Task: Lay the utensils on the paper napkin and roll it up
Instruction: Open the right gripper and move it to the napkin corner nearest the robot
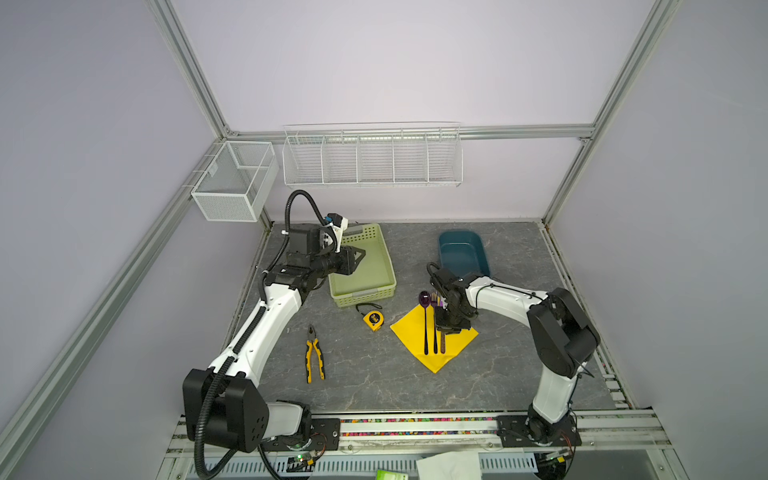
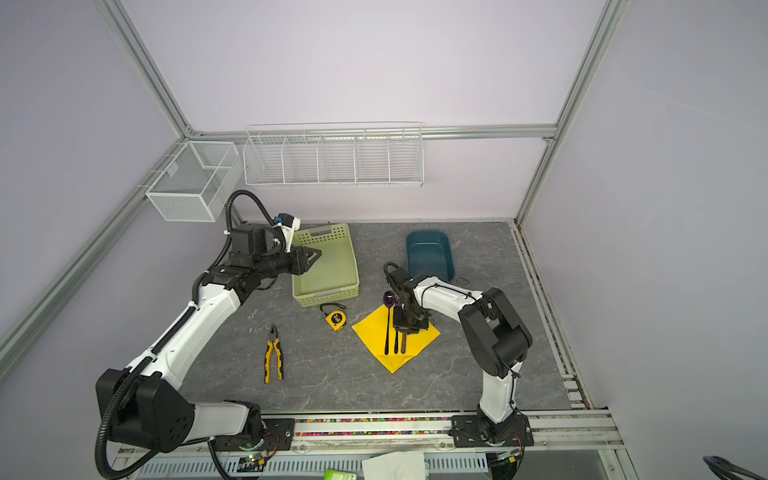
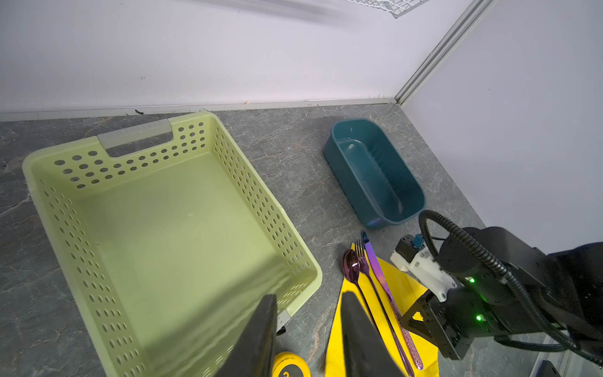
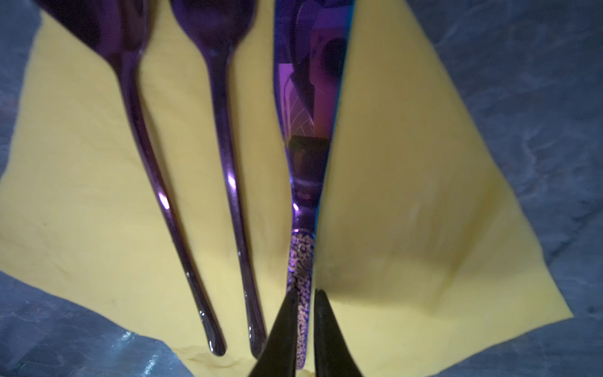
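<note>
The yellow paper napkin (image 1: 409,332) lies as a diamond right of centre in both top views. On it lie the utensils side by side: a purple spoon (image 4: 146,156), a fork (image 4: 228,156) and a knife (image 4: 305,156), heads pointing to the back wall. My right gripper (image 4: 306,326) stands over the napkin's right half, nearly shut above the knife's speckled handle near its end. My left gripper (image 1: 360,254) hovers above the green basket (image 1: 361,297), open, with nothing between its fingers (image 3: 261,336).
A teal bin (image 1: 463,253) stands behind the napkin near my right arm. A yellow tape measure (image 1: 373,319) lies between basket and napkin. Yellow-handled pliers (image 1: 313,357) lie at the front left. Wire baskets hang on the back wall.
</note>
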`<state>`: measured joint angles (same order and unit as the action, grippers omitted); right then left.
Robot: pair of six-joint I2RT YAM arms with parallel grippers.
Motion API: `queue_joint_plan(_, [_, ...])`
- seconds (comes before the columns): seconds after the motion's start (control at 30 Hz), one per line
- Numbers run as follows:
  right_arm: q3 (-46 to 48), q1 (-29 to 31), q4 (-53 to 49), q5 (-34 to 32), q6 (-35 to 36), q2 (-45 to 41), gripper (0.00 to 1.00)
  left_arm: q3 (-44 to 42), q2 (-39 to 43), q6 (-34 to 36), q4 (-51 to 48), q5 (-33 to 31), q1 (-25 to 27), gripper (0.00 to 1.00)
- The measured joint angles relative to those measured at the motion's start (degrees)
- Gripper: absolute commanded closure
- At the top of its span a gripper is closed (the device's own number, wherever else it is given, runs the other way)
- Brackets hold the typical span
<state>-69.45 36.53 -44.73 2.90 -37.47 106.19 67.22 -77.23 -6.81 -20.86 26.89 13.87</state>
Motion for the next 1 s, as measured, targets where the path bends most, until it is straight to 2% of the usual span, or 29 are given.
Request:
queue_joint_plan(0.2, [0.0,0.15,-0.28,-0.66,3.17,-3.19,0.84,0.0,0.0,0.0,0.02,0.0,0.0,0.66])
queue_joint_plan(0.33, [0.57,0.44,0.55,0.81,8.55,-7.76,0.78,0.0,0.0,0.0,0.02,0.0,0.0,0.66])
queue_joint_plan(0.67, [11.04,7.21,7.32,5.68,31.12,-21.79,0.78,0.0,-0.09,0.0,0.04,0.0,0.0,0.66])
queue_joint_plan(0.83, [16.85,10.64,10.86,6.58,43.95,-29.07,0.7,-0.02,-0.57,0.0,0.02,-0.07,0.0,0.66])
queue_joint_plan(1.0, [20.81,14.16,13.03,3.87,53.05,-31.15,0.62,-0.07,-0.76,0.0,0.04,-0.24,0.0,0.66])
